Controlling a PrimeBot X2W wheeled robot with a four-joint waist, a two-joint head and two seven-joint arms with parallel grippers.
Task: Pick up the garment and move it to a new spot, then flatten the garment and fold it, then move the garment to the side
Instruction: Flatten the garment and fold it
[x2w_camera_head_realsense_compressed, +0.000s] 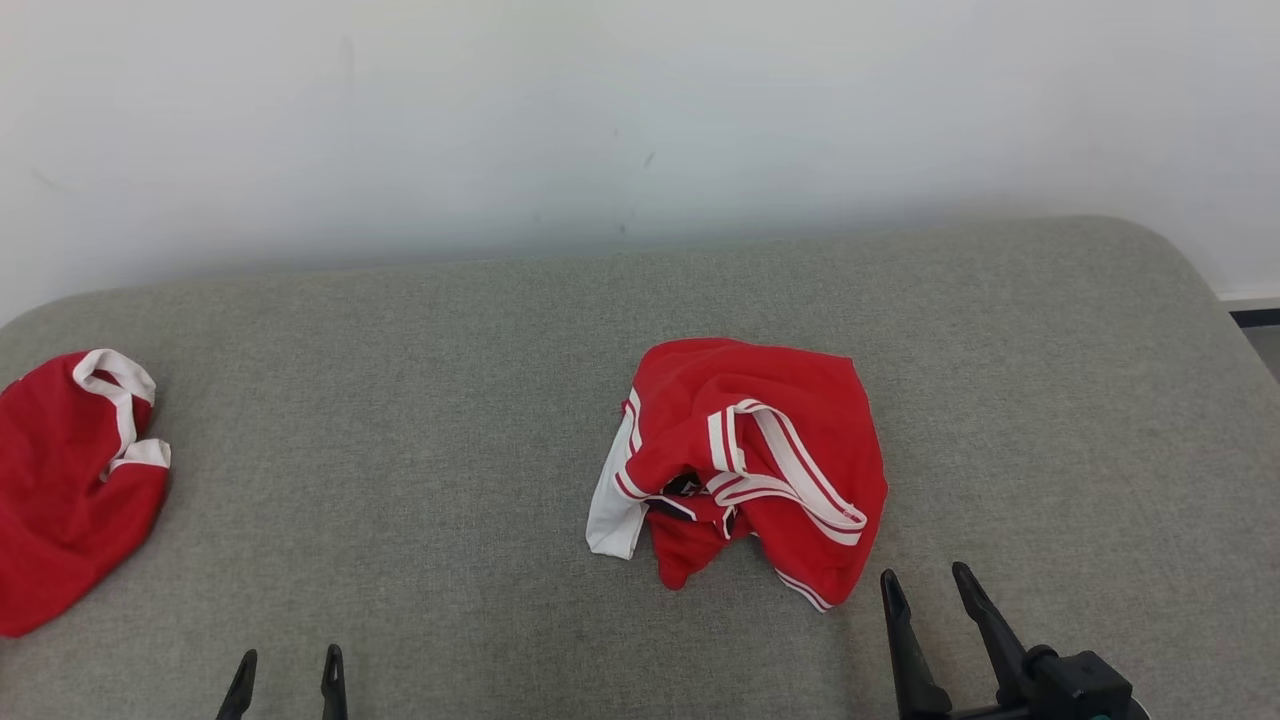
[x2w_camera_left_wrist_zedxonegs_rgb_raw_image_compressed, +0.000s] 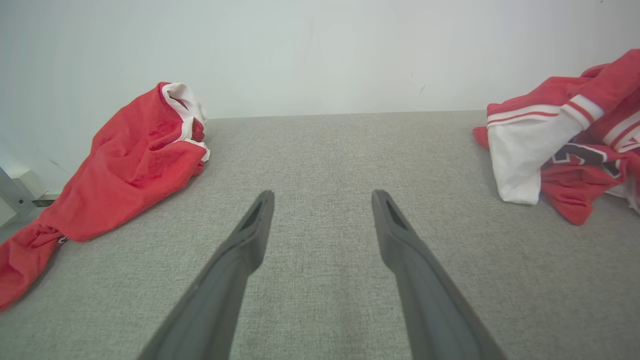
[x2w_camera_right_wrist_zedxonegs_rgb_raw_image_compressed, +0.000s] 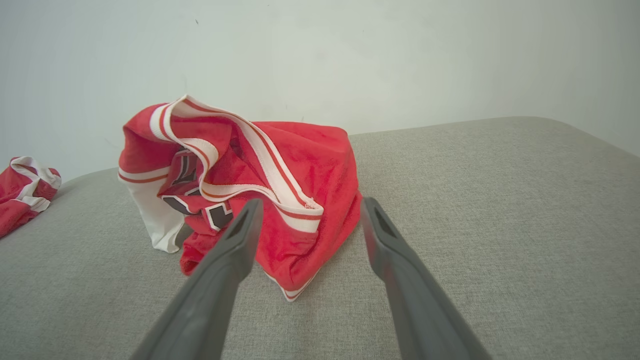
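Right tool (x2w_camera_head_realsense_compressed: 922, 572), fingers spread and empty, sits just short of the crumpled red-and-white garment (x2w_camera_head_realsense_compressed: 790, 420) at the middle of the grey worktop (x2w_camera_head_realsense_compressed: 420, 400). Left tool (x2w_camera_head_realsense_compressed: 290, 652), likewise spread, is well apart from it; a second red cloth (x2w_camera_head_realsense_compressed: 60, 500) lies far left.

Plain white wall (x2w_camera_head_realsense_compressed: 640, 100), faintly scuffed, stands behind. A grey fabric-covered surface (x2w_camera_head_realsense_compressed: 400, 400) with rounded far corners meets it. Light is even and diffuse.

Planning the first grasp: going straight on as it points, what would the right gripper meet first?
Probably the crumpled red garment, near its right edge; the open right gripper points at it, though depth is unclear.
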